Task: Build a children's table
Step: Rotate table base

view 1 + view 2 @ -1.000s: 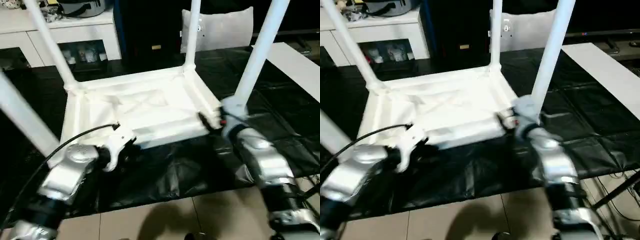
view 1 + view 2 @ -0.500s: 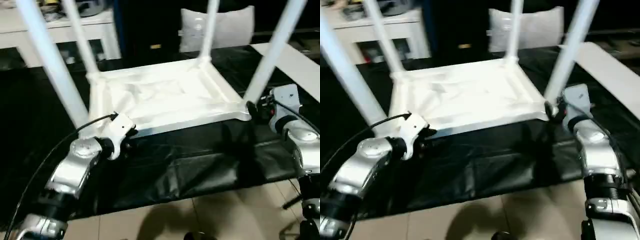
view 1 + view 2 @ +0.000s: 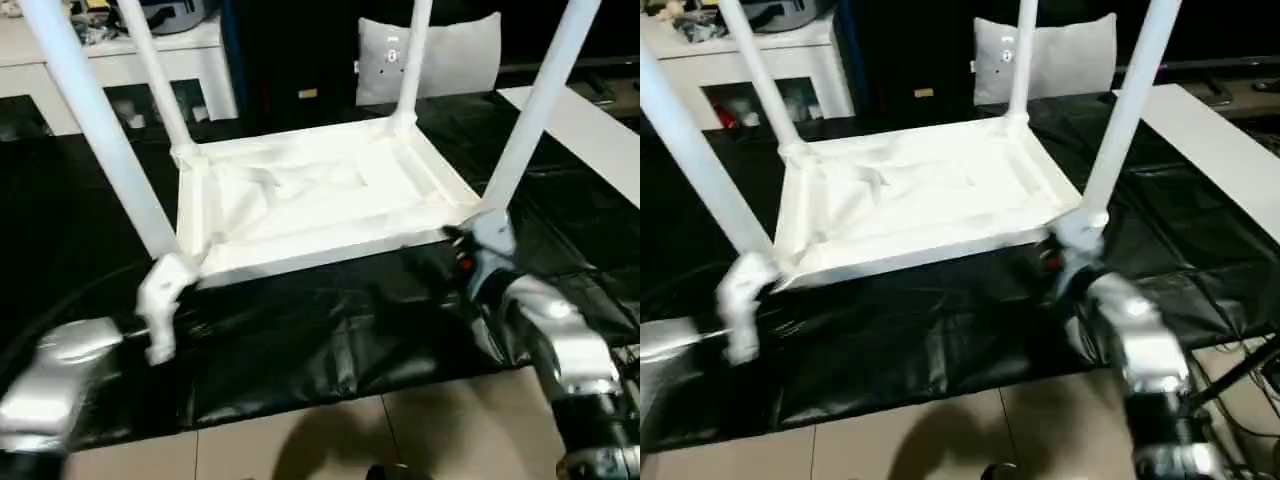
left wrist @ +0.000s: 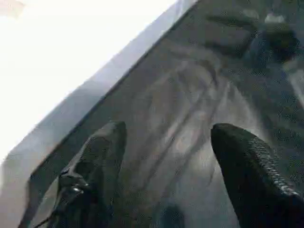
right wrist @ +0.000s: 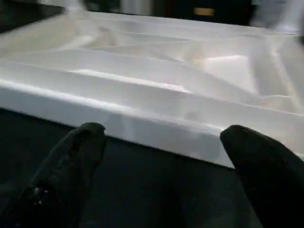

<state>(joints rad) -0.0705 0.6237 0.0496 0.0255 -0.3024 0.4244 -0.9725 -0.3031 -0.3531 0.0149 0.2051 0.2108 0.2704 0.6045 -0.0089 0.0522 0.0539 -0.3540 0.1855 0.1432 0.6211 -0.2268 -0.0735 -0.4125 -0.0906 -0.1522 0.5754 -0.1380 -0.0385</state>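
The children's table lies upside down on the black cover, its ribbed white top [image 3: 310,195] facing up. Four white legs stand in the corner sockets: near left [image 3: 95,130], far left [image 3: 155,75], far right [image 3: 412,60], near right [image 3: 535,110]. My right gripper [image 5: 161,135] is open, close in front of the top's near edge by the near right corner [image 3: 480,215], with nothing between its fingers. My left gripper [image 4: 166,133] is open over the black cover beside the top's near left corner, holding nothing. The left wrist [image 3: 160,300] is just in front of that corner.
The black cover [image 3: 330,330] ends at a tiled floor [image 3: 330,440] in front. A white cabinet [image 3: 110,60] stands at the back left, a white cushion [image 3: 450,50] behind the table. A white board [image 3: 590,130] lies at the right.
My left gripper has opened wider and drawn back from the top's near edge. My right gripper has come in from the right to the near right corner. The camera has hardly shifted.
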